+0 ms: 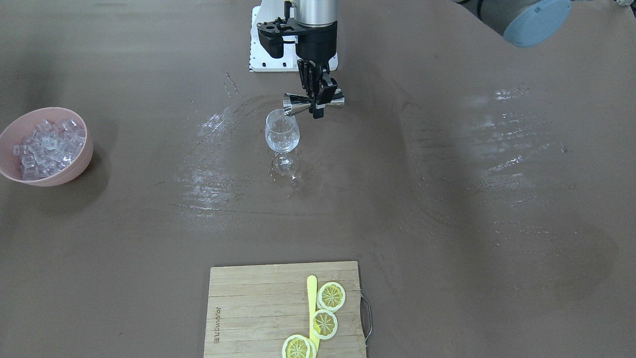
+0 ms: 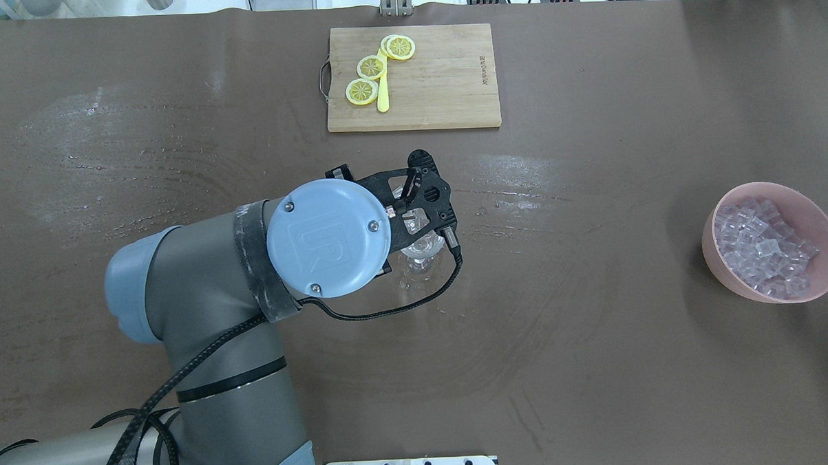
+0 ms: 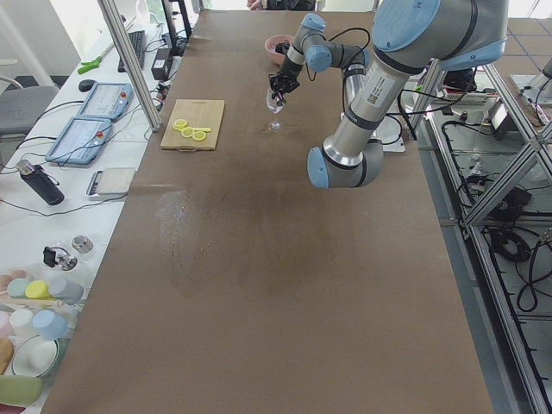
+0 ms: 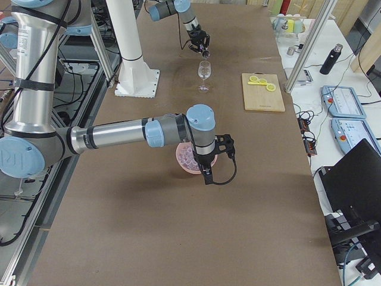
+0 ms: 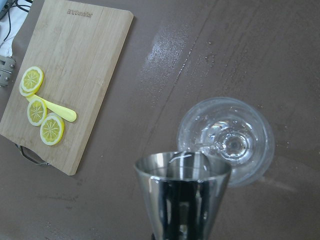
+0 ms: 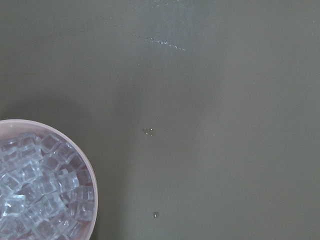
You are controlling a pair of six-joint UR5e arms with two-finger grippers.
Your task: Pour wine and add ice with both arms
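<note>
Left wrist-mounted view first: the jigger (image 5: 182, 192) fills the foreground, its open mouth in view of the lens. Just past its lip and below it stands the glass (image 5: 235, 142). Farther out on that side lies the board (image 5: 85, 65) with four lemon slices (image 5: 37, 111).

From across the table, the left claw (image 1: 318, 102) is clenched on the jigger's narrow waist. The jigger's long axis lies about level. One cone points to the robot's right with its mouth over the glass rim, and the other cone points back the opposite way. The glass stands upright just under the claw and looks to hold some clear liquid low in its bowl.

I take this to be the pour itself, at or near full tip. The next move calls for holding the mouth over the rim until it drains. After that the jigger wants turning back upright and lifting clear without knocking the glass.

Well away from the left claw sits the pink bowl (image 1: 74, 171), heaped with ice (image 1: 47, 144). None of the ice is in the glass yet.

The right claw (image 4: 208, 170) hangs near that bowl. Only the side view shows it, so I cannot tell whether it is released or clenched. Its own camera catches just part of the bowl, low in one corner.
</note>
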